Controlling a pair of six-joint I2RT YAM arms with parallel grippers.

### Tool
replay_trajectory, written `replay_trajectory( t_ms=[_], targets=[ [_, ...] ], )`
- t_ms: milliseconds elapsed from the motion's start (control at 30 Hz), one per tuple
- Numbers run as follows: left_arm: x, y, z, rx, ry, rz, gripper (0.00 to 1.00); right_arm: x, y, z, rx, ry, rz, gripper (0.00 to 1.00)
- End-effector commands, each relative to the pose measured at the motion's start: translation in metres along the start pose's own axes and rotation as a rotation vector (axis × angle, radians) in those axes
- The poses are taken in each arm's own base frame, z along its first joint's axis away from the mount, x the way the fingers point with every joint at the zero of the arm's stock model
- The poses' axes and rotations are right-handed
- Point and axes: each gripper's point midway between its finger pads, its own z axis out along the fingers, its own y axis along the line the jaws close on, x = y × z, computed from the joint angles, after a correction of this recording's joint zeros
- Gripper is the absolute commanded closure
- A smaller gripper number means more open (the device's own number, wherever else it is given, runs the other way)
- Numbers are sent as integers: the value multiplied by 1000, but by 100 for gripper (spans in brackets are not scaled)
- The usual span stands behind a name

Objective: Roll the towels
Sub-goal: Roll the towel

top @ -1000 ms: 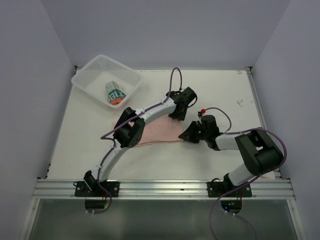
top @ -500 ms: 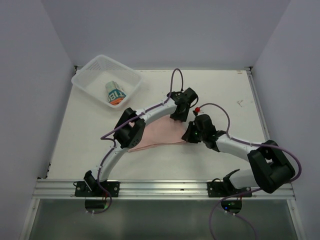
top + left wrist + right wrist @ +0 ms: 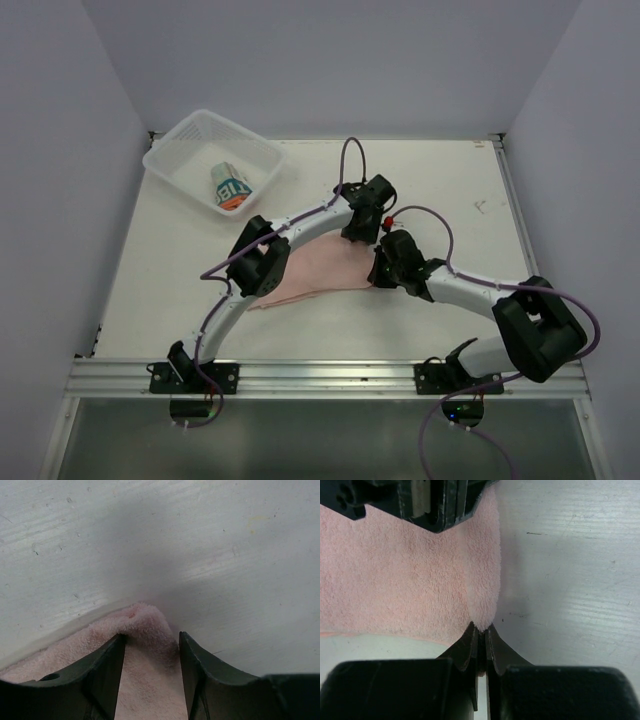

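Turning a little over the last second, the right end effector (image 3: pixel 481 630) has stayed at the pink towel (image 3: pixel 320 270) and clenched tight on its near right corner. In the right wrist view a small tuck of terry is nipped between the closed jaws. A moment ago that arm was already at that corner of the cloth with its jaws a little apart.

The left end effector (image 3: pixel 151 637) sits at the far right corner of the same towel. Its jaws are parted astride the cloth, which humps up just past the tips. It looks loose there, not clamped.

The pink towel lies spread flat on the tabletop (image 3: pixel 450 180) between the two arms, its near edge drawn slightly askew since the right arm took hold. The printed towel (image 3: pixel 230 185) sits in the white basket (image 3: pixel 165 160) at the far left, well apart.

To my eye this means the right-hand edge is now caught, so rolling of the pink towel could start from this side. No turn of the roll is made yet.
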Motion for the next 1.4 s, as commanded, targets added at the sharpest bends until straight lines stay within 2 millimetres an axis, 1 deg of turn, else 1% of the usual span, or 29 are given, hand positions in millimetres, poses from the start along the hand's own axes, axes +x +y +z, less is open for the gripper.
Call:
replay_trajectory(
  t_ms=[0, 200, 367, 600, 733, 867, 1000, 1133, 1200, 1300, 1333, 1367],
  targets=[
    [-32, -13, -33, 62, -95, -45, 48, -5, -2, 0, 41, -11, -32, 100],
    [-38, -18, -43, 85, -119, -59, 43, -1, -4, 1, 47, -12, -23, 100],
    [-43, -20, -48, 103, -136, -70, 41, 1, -7, 2, 60, -8, -25, 100],
    [-41, -25, -45, 126, -130, -76, 42, 2, -8, 4, 69, -6, -21, 100],
    [-29, -24, -34, 131, -104, -77, 44, 3, -9, 6, 72, -4, -18, 100],
    [-25, -23, -25, 127, -97, -76, 51, 4, -9, 8, 73, -5, -14, 100],
    [-18, -18, -13, 95, -81, -66, 57, 5, -10, 8, 77, -5, -21, 100],
    [-17, -15, -8, 81, -78, -65, 63, 5, -9, 9, 86, -5, -45, 100],
    [-17, -15, -7, 79, -80, -59, 64, 6, -9, 8, 92, -9, -59, 100],
    [-17, -12, -5, 66, -80, -55, 72, 3, -8, 4, 116, -30, -87, 100],
    [-15, -12, -3, 64, -75, -51, 79, 2, -8, 2, 123, -33, -96, 100],
    [-15, -11, -2, 62, -74, -51, 81, 2, -9, 0, 140, -43, -113, 100]
  ],
)
